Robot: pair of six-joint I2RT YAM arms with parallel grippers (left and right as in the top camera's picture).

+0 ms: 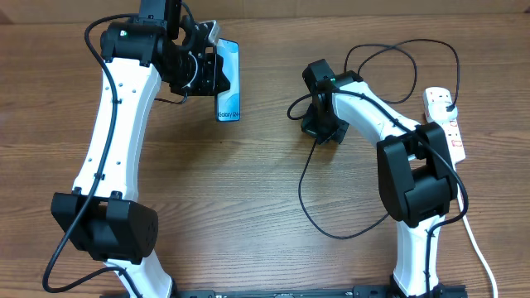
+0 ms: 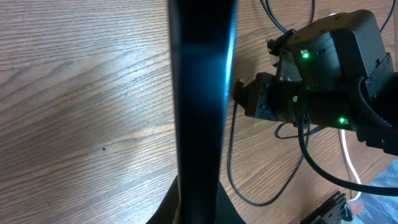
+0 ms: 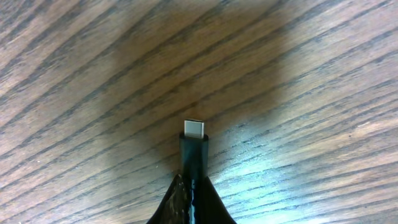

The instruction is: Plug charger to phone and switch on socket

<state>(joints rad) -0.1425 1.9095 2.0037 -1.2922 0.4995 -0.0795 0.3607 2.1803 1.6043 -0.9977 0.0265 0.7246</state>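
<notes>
The phone [image 1: 228, 81], with a light blue screen, is held on its edge at the back left by my left gripper [image 1: 207, 73], which is shut on it. In the left wrist view the phone [image 2: 200, 93] is a dark upright slab between the fingers [image 2: 199, 205]. My right gripper [image 1: 320, 124] is shut on the charger connector [image 3: 194, 143], whose silver tip points out over the wood. The black charger cable [image 1: 319, 219] loops across the table to a plug in the white socket [image 1: 445, 116] at the right edge.
The socket's thick white cord [image 1: 476, 240] runs down the right side toward the front. The right arm [image 2: 323, 74] with green lights shows in the left wrist view. Bare wooden tabletop [image 1: 248, 207] lies between the arms.
</notes>
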